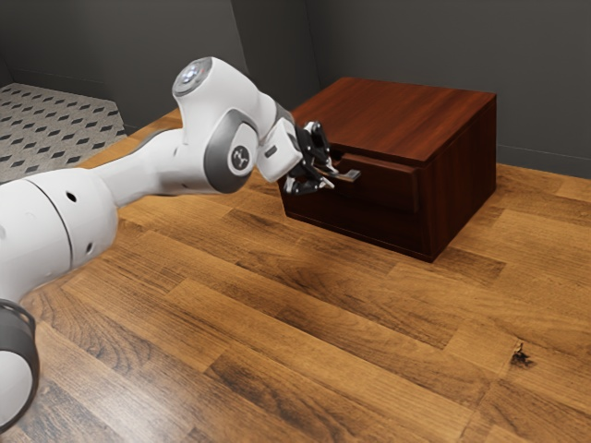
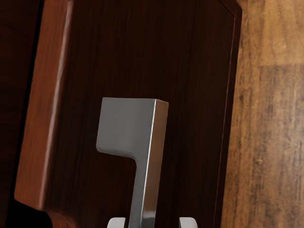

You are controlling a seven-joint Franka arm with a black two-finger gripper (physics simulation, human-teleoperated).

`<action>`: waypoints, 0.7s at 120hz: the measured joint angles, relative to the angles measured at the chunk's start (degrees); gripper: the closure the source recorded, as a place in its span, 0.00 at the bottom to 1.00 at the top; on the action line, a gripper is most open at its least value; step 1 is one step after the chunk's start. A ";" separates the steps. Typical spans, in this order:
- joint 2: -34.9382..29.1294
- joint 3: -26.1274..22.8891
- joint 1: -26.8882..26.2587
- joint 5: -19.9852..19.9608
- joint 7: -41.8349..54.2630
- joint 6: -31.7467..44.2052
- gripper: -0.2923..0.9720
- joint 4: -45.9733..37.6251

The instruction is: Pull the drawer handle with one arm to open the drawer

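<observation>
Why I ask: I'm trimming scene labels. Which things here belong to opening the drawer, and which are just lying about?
For the job:
- drawer handle
- drawer
- cabinet
- gripper, its fingers either side of the handle

Lying about:
- small dark object on the wooden surface
- patterned grey mat

1. A brown wood table with long planks runs across the whole front.
2. A tiny dark thing lies on the wood, near the exterior view's right. It is too small to tell what it is.
3. A grey dotted floor sits past the wood, at the exterior view's left.
4. A dark grey wall stands at the back.
</observation>
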 joint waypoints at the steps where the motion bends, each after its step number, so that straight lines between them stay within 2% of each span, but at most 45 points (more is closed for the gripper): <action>1: -0.03 0.01 0.00 -0.03 -0.01 0.00 0.73 -0.06; 84: -5.15 0.26 0.39 -0.70 -0.69 0.10 0.77 -6.67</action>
